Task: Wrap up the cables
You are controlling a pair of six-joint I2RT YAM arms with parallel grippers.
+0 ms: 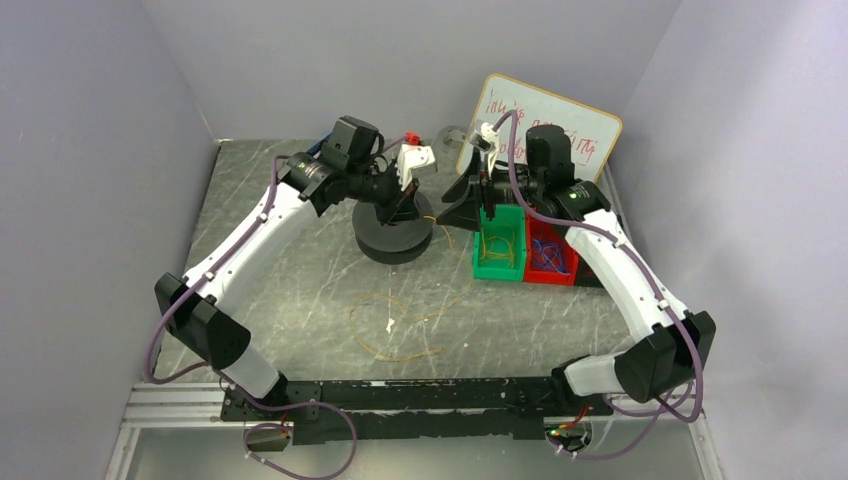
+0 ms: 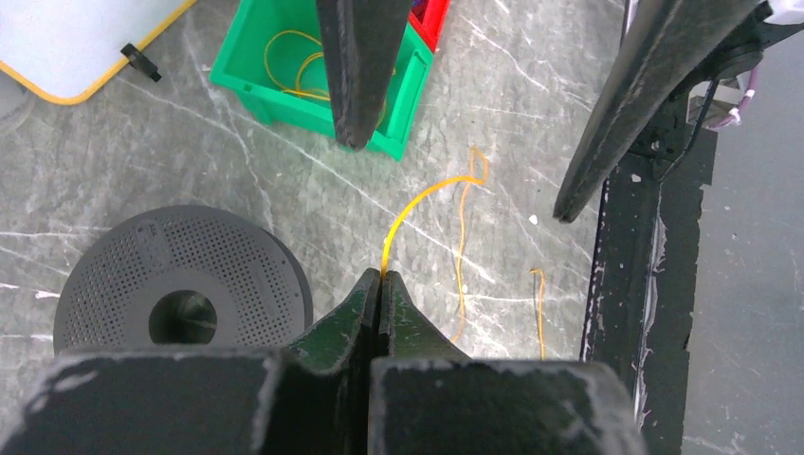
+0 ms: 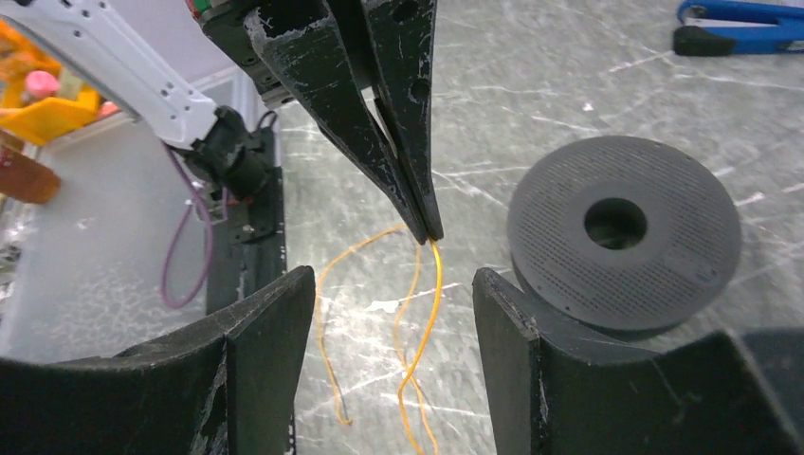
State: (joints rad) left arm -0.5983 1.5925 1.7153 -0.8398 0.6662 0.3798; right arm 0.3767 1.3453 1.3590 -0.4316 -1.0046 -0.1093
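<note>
The cables are thin yellowish wire lying in loose loops (image 1: 398,325) on the marble table. One strand (image 2: 417,201) rises from the table into my left gripper (image 2: 382,279), which is shut on its end just right of the black spool (image 2: 180,284). My right gripper (image 3: 393,303) is open, its fingers (image 3: 275,322) standing either side of the hanging strand (image 3: 429,318) without touching it. In the right wrist view the left gripper's closed tips (image 3: 429,227) pinch the wire from above, with the spool (image 3: 626,227) to the right. From above, both grippers (image 1: 402,205) (image 1: 483,198) hover by the spool (image 1: 395,238).
A green bin (image 1: 500,245) holds more yellow wire, and a red bin (image 1: 550,255) next to it holds blue wire. A whiteboard (image 1: 540,130) leans at the back right. A blue tool (image 3: 740,24) lies beyond the spool. Grey walls close in on three sides.
</note>
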